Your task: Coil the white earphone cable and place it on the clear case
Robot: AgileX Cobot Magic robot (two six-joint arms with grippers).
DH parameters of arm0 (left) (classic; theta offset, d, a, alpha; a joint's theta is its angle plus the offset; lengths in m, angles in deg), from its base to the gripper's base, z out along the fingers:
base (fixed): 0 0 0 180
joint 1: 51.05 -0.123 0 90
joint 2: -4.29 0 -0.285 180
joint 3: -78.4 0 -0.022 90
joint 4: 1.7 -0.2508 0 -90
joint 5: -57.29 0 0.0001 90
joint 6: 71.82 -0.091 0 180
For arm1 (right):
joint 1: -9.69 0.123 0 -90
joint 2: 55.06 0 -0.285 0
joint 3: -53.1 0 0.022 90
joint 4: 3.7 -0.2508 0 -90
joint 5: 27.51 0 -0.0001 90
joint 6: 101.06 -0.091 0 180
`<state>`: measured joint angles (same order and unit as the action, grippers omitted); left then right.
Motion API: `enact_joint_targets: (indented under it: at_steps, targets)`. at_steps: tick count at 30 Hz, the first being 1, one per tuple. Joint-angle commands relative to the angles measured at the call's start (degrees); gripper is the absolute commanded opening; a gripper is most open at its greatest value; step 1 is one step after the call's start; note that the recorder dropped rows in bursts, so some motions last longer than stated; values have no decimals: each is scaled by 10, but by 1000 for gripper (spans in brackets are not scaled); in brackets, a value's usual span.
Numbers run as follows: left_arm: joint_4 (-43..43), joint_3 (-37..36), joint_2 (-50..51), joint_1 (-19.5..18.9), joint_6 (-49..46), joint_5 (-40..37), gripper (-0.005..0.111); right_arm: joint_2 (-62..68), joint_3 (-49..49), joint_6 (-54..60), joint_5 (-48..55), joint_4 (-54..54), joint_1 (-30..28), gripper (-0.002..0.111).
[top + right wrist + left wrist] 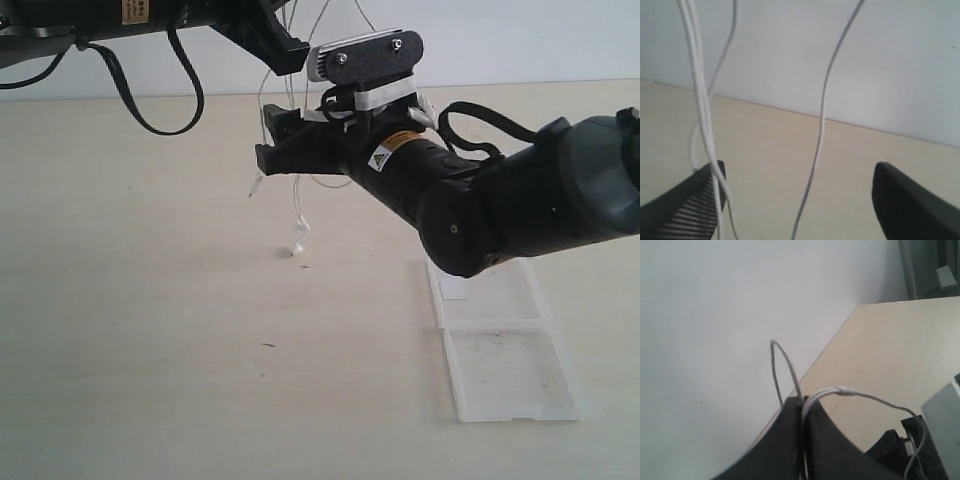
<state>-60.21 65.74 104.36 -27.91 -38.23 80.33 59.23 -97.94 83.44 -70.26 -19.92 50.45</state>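
Two hands are up in the air above the middle of the surface. The left hand is squeezed tight on the cable, and a thin loop pokes out past its fingers. The right hand is wide open. A few strands run down through its gap, and one bunch lies right beside one finger.

Lots could go wrong, I think. The right hand grips nothing, so if it shuts in the wrong spot it may catch only one strand and miss the others. The wire is very thin and smooth, so it could slip out of the left hand and drop in a heap. The hanging strands could also twist and knot.

The cable is white and skinny, hanging in long loose lines. One small earbud dangles low, at or just above the surface; I cannot tell if it touches. The case lies open and flat, near and to the right, well apart from the cable. It looks light, so a bump could push it away.
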Motion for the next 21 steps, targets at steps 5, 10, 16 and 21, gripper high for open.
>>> enact_joint_targets:
  at_steps: [5,10,16,21]
  targets:
    - [8,3,-7,3,7,7,0,-70,-2,20,105,-8,3,99]
    - [8,3,-7,3,11,7,0,-98,-2,49,162,-26,3,105]
    - [8,3,-7,3,11,7,0,-117,-1,55,243,-23,3,105]
    - [8,3,-7,3,12,7,0,-143,36,58,210,-31,3,105]
